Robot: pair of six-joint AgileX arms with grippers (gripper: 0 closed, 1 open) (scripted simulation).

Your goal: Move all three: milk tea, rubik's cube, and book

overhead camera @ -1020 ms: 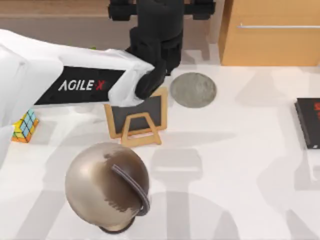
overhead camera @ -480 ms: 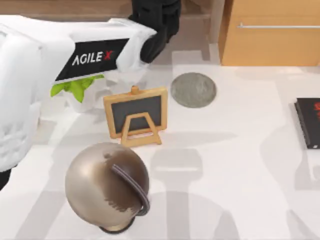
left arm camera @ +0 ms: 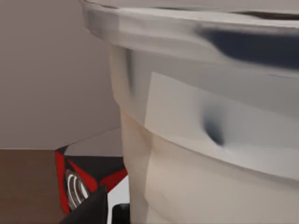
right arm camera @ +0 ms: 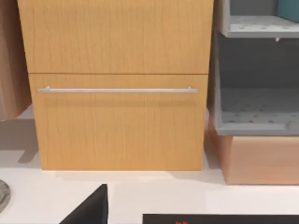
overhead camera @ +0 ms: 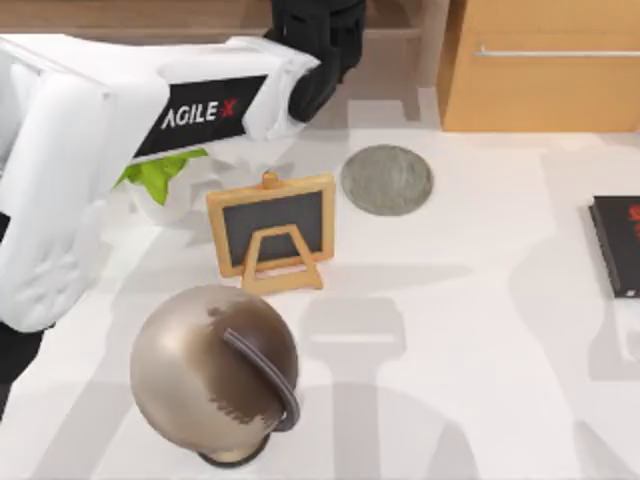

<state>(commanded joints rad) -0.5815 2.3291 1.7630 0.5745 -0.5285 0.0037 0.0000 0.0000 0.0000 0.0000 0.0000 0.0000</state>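
Bench [overhead camera: 480,300]: most of it is staying untouched. Left arm [overhead camera: 120,130] is swinging back toward 12 o'clock. A second ago it was lying across the chalkboard easel [overhead camera: 272,228]; now the easel and the potted plant [overhead camera: 155,175] at 10 o'clock are uncovered.

Left hand [overhead camera: 318,45] is now hanging past the bench's 12 o'clock edge, beside the wooden cabinet [overhead camera: 540,70] at 1 o'clock. Judgement: it is closed around the milk tea [left arm camera: 210,140], since the cup wall is pressing right up against the left wrist camera. So the tea is riding in the hand, off the bench, and is probably heading for a set-down; the other two items are still waiting.

Right arm is parked, facing the cabinet. Right hand [right arm camera: 91,209]: cannot tell its state
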